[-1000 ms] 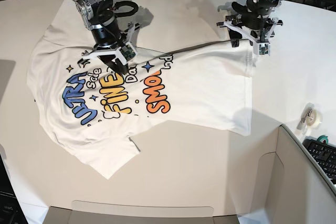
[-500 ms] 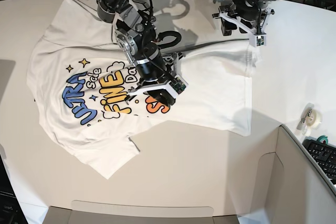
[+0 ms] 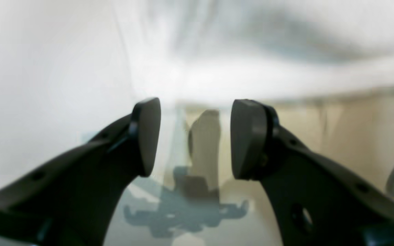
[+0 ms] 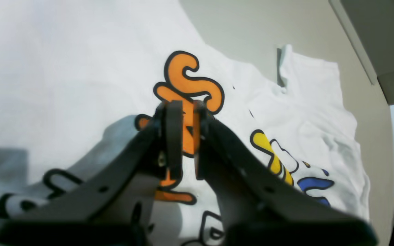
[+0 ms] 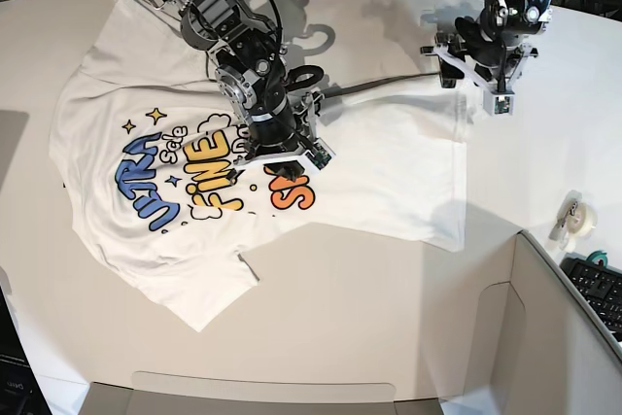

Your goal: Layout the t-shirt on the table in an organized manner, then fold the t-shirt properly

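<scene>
The white t-shirt (image 5: 379, 167) lies spread out on the big white table (image 5: 340, 328), print side up, with its blue, yellow and orange bubble letters (image 5: 219, 177) showing. The cloth is not flat yet: there are bumps and wrinkles, and a dark fold line runs across the shirt near its top edge. One sleeve points down toward the near side of the table. The right gripper (image 4: 183, 136) hangs over the orange letters in the middle of the shirt. Its 2 fingers are almost together, with only a thin gap between them, and nothing can be seen held in that gap. It is hard to tell if the tips touch the cloth. The left gripper (image 3: 195, 136) is at the far corner of the shirt, near the table's back edge. Its 2 black fingers (image 3: 248, 136) stand wide apart with nothing between them, and its dark shadow falls on the surface below. The left wrist view is blurry. A small roll of tape (image 5: 579, 218) sits on the table beside a grey panel (image 5: 564, 328), well apart from the shirt.
</scene>
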Robot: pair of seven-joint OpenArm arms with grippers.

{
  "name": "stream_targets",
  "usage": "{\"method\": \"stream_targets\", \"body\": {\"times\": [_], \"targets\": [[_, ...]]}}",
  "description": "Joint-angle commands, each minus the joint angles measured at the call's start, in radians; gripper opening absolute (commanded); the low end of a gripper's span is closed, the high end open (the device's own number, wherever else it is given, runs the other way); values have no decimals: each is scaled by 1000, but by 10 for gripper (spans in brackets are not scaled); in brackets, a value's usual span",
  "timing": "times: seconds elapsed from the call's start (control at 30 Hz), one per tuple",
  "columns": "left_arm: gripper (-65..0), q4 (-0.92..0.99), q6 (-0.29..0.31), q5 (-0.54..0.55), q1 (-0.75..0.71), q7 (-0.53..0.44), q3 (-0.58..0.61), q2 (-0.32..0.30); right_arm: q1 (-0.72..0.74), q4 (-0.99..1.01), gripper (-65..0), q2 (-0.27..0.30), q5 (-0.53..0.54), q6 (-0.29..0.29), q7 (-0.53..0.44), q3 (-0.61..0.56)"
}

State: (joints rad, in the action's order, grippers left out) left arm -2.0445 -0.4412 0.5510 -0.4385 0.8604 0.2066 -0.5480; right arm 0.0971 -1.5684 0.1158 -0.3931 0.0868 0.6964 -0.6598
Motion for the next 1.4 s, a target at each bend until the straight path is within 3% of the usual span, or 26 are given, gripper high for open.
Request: {"method": "stream_targets", "body": {"times": [0.0,0.23,0.33,0.47,0.63,0.9,1.07,1.2,1.37], "targets": [[-334,-14,2,-4,-4,-13,-9,-7,17,-19,-600,-5,-8,-12,-19,2],[-326,18,3,-128,-3,-43,-12,-2,16,-20,-600,5,-8,-14,-22,4],[-278,46,3,-127,-3,-80,-14,1,22,-22,-600,3,-8,-14,-22,4],[-218,74,6,-125,-3,-91,-94,96,28,-22,-600,3,-8,-14,-22,4],[-215,75,6,-122,-3,-88,-167,162,28,-22,-600,2,-8,-14,-22,4],[-216,86,6,96,-3,-85,-169,170,28,-20,-600,3,-8,-14,-22,4],[-217,86,6,111,-1,-85,-169,170,25,-20,-600,3,-8,-14,-22,4],[-243,87,6,111,-1,-89,-166,173,22,-20,-600,3,-8,-14,-22,4],[-354,87,6,111,-1,-91,-167,176,19,-20,-600,3,-8,-14,-22,4]]}}
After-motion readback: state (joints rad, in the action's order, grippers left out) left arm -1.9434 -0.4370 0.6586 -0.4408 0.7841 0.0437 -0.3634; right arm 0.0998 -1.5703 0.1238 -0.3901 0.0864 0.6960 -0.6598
